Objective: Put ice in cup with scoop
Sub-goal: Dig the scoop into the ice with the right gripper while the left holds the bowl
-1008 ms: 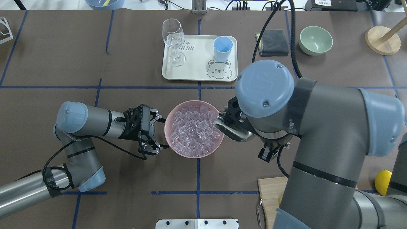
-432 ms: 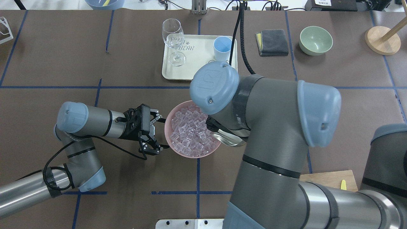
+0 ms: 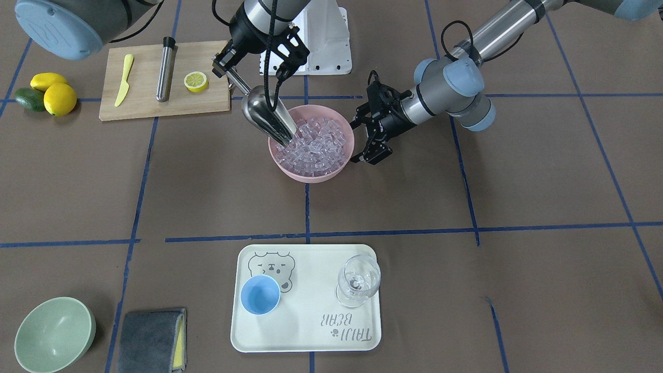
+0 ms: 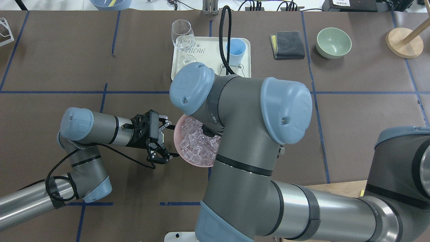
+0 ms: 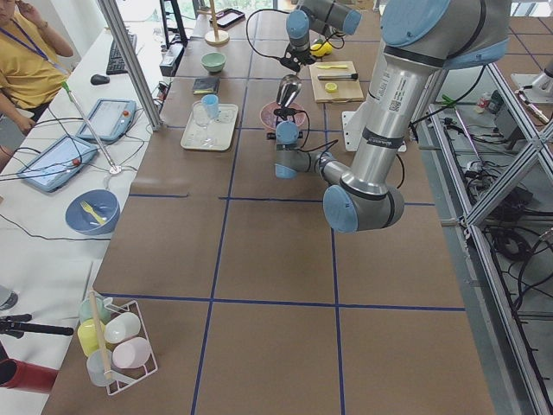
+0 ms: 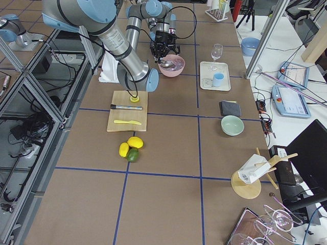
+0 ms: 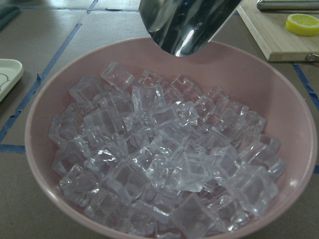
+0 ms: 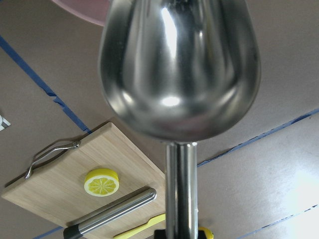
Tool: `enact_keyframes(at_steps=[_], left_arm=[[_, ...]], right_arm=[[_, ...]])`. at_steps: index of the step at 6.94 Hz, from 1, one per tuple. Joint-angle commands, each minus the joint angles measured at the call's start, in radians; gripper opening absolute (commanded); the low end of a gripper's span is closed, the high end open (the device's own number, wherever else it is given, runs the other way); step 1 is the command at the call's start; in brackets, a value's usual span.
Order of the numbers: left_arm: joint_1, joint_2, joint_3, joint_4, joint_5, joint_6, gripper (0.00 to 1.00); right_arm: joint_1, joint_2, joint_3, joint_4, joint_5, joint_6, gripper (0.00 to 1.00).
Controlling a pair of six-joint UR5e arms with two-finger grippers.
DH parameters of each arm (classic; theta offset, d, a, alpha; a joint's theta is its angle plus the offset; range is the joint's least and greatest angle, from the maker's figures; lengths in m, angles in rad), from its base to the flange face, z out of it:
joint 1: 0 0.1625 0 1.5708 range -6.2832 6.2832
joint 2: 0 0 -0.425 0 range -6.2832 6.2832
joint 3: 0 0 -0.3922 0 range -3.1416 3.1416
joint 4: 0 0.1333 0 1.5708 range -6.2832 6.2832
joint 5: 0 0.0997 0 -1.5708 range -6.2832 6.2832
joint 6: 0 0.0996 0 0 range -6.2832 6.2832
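right gripper [image 3: 229, 71], clamping the scoop [image 3: 267, 116], has swung it over the bowl [image 3: 311, 177] toward the ice [image 3: 318, 142]: scooping starts; left gripper [image 3: 363, 142] gapes nearby.

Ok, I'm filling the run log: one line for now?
right gripper: holds scoop, tip over ice | left gripper: open by bowl | cup: empty

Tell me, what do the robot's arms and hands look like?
The left arm and right arm are grey and silver tubes with rounded light-blue joint caps and black cables. The left hand and right hand are black, with two fingers.
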Motion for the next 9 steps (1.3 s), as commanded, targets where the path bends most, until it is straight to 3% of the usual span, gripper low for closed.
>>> enact_keyframes(at_steps=[1, 4, 5, 9], left_arm=[[0.0, -0.002, 0.0, 0.001, 0.0, 0.0, 1.0], [0.002, -0.005, 0.0, 0.0, 0.0, -0.002, 1.0], [0.002, -0.005, 0.0, 0.001, 0.0, -0.003, 1.0], [0.002, -0.006, -0.002, 0.0, 0.0, -0.003, 1.0]], right_arm=[[-0.013, 0.029, -0.07, -0.029, 0.0, 0.0, 0.0], [-0.02, 0.093, -0.227, -0.001, -0.013, 0.001, 0.0], [-0.02, 0.1, -0.276, 0.068, -0.014, 0.003, 0.0], [-0.023, 0.087, -0.288, 0.149, -0.036, 0.008, 0.0]])
